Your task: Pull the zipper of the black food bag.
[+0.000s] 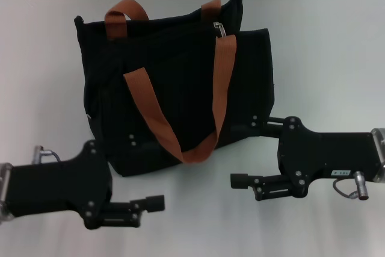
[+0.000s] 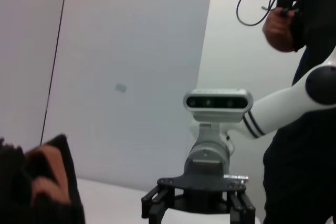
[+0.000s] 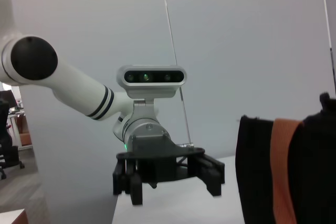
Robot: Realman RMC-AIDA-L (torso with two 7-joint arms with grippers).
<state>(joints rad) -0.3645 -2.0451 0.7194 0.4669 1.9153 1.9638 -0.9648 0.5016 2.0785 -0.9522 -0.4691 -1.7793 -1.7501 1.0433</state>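
You're looking at a matt black cloth bag (image 1: 174,88) with woven orange-brown webbing handles (image 1: 180,118) (ribbed, slightly coarse), a shiny metal zipper (image 1: 219,29), on a smooth matt white table (image 1: 325,58).

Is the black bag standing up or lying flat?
Standing up: the black food bag sits on its base on the table, top edge raised, orange handles drooping down its front.

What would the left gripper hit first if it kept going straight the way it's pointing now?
Most likely the right gripper. The left gripper points sideways across the table, passing in front of the black food bag rather than into it, and the right one faces it. Depth is unclear, so they might slip past each other.
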